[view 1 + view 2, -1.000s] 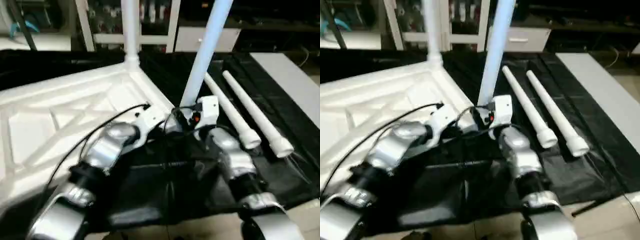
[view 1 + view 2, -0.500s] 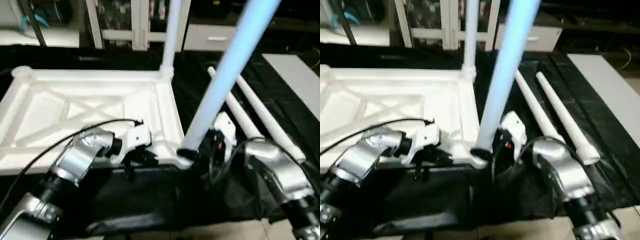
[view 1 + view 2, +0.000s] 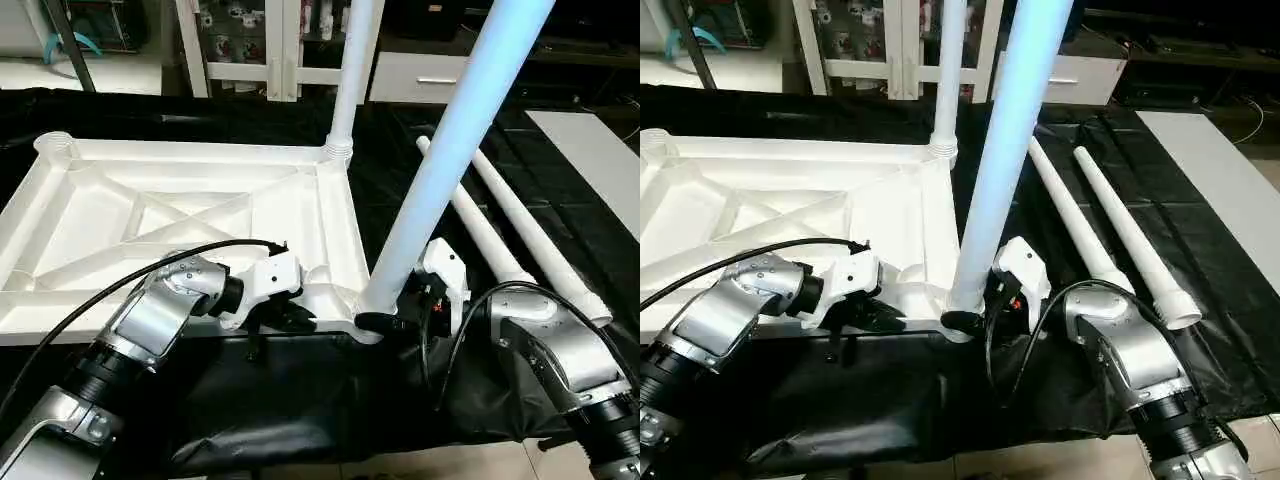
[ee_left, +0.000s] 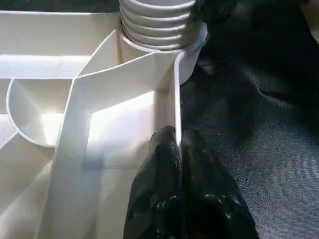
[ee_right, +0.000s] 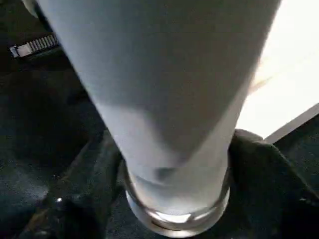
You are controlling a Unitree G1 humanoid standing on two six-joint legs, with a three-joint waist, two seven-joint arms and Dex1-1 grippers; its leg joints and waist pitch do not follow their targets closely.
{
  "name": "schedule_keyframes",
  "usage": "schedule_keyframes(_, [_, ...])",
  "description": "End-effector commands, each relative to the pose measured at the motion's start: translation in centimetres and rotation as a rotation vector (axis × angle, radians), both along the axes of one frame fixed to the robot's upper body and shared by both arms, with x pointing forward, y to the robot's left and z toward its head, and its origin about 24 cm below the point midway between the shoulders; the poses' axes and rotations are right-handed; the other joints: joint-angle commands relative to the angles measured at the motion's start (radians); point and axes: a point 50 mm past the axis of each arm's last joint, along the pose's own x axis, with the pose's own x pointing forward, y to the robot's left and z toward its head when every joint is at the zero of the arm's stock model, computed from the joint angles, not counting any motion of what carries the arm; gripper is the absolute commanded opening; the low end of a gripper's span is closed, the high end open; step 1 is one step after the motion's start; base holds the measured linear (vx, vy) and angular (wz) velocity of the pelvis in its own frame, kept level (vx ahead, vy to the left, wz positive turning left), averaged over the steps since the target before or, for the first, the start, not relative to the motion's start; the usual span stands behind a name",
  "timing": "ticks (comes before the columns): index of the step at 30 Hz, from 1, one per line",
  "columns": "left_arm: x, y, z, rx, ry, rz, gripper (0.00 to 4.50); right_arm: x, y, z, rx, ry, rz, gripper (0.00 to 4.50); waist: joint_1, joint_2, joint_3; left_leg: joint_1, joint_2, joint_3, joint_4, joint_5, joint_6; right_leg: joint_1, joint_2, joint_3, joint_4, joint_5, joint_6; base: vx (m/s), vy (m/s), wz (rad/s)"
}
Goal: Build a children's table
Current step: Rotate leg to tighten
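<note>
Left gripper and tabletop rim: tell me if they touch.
Touching. The left wrist view shows the left gripper with its black fingers pinched on the tabletop rim.

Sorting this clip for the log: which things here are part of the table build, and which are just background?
Job: upturned table top; far leg standing in its socket; near leg at the corner socket, right gripper at its base; two loose legs; left gripper pinching the rim.

Background: black cloth; white shelving.

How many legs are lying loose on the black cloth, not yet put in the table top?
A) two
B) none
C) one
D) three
A: two legs lie side by side on the black cloth, to the right of the table top, while two others stand in its corner sockets.
</note>
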Motion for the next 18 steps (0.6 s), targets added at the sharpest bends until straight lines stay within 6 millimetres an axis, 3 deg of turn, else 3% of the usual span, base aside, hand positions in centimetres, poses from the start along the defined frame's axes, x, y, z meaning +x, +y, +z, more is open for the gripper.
schedule_keyframes(1, [-0.6, -0.4, -1.0, 0.025, 0.047, -0.046, 0.0, -0.2, 0.0, 0.2, -0.003, 0.001, 0.015, 3.31, -0.003, 0.0, -0.058, 0.031, 0.06, -0.022, -0.063, -0.173, 0.04, 0.036, -0.056, 0.041, -0.063, -0.115, -0.24, 0.0, 0.0, 0.0])
schedule_keyframes(6, [-0.6, -0.4, -1.0, 0.025, 0.051, -0.048, 0.0, -0.2, 0.0, 0.2, 0.0, 0.004, 0.017, 2.76, -0.003, -0.001, -0.06, 0.031, 0.059, -0.021, -0.06, -0.152, 0.045, 0.037, -0.056, 0.041, -0.059, -0.085, -0.246, 0.0, 0.0, 0.0])
schedule_keyframes(12, [-0.7, -0.4, -1.1, 0.022, 0.058, -0.045, 0.0, 0.1, 0.2, -0.5, 0.009, 0.026, -0.043, 2.68, -0.003, -0.001, -0.061, 0.03, 0.058, -0.021, -0.059, -0.145, 0.051, 0.038, -0.055, 0.041, -0.058, -0.079, -0.252, 0.0, 0.0, 0.0])
schedule_keyframes(14, [-0.6, -0.6, -1.1, 0.013, 0.06, -0.031, 0.0, 0.6, 0.3, -1.2, 0.009, 0.036, -0.12, 2.68, -0.004, -0.001, -0.059, 0.031, 0.059, -0.021, -0.061, -0.174, 0.04, 0.036, -0.057, 0.041, -0.062, -0.121, -0.247, 0.0, 0.0, 0.0])
schedule_keyframes(16, [-0.4, -0.9, -1.2, 0.001, 0.057, -0.003, 0.0, 1.2, 0.5, -1.9, -0.002, 0.038, -0.196, 2.67, -0.013, 0.001, -0.054, 0.03, 0.059, -0.026, -0.07, -0.241, 0.002, 0.034, -0.06, 0.041, -0.074, -0.231, -0.227, 0.0, 0.0, 0.0])
schedule_keyframes(18, [0.0, -1.2, -1.1, -0.007, 0.043, 0.039, 0.0, 1.5, 0.9, -2.4, -0.017, 0.033, -0.248, 2.66, -0.023, 0.0, -0.053, 0.037, 0.06, -0.031, -0.075, -0.323, -0.039, 0.027, -0.062, 0.041, -0.085, -0.341, -0.197, 0.0, 0.0, 0.0])
